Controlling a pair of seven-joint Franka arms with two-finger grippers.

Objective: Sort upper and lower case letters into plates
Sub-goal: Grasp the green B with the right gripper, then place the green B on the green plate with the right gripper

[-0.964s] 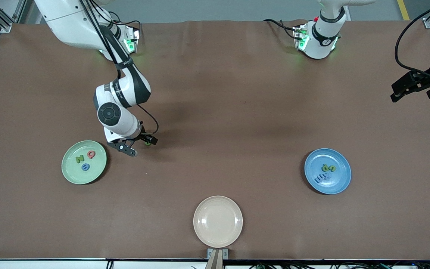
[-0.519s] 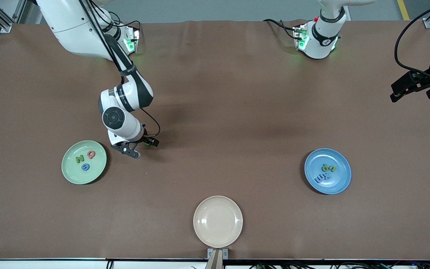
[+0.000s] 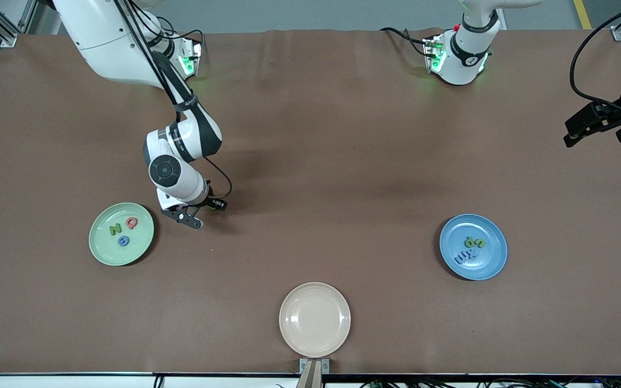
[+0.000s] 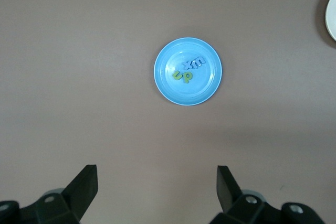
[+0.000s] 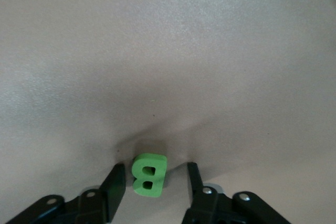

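Note:
A green letter B (image 5: 149, 174) lies on the brown table between the fingers of my right gripper (image 5: 156, 169). The gripper is open around it, with a gap on one side. In the front view the right gripper (image 3: 189, 216) is low over the table beside the mint green plate (image 3: 107, 250). That plate holds a green N (image 3: 115, 229), a red Q (image 3: 132, 222) and a blue O (image 3: 122, 241). The blue plate (image 3: 491, 258) holds several small letters (image 3: 469, 250); it also shows in the left wrist view (image 4: 202, 85). My left gripper (image 3: 593, 126) waits open and empty, high at the left arm's end of the table.
A cream-beige plate (image 3: 315, 319) stands empty near the table's front edge, midway between the two coloured plates. A cable hangs near the left gripper.
My right arm has settled lower over the table. The left arm has not moved.

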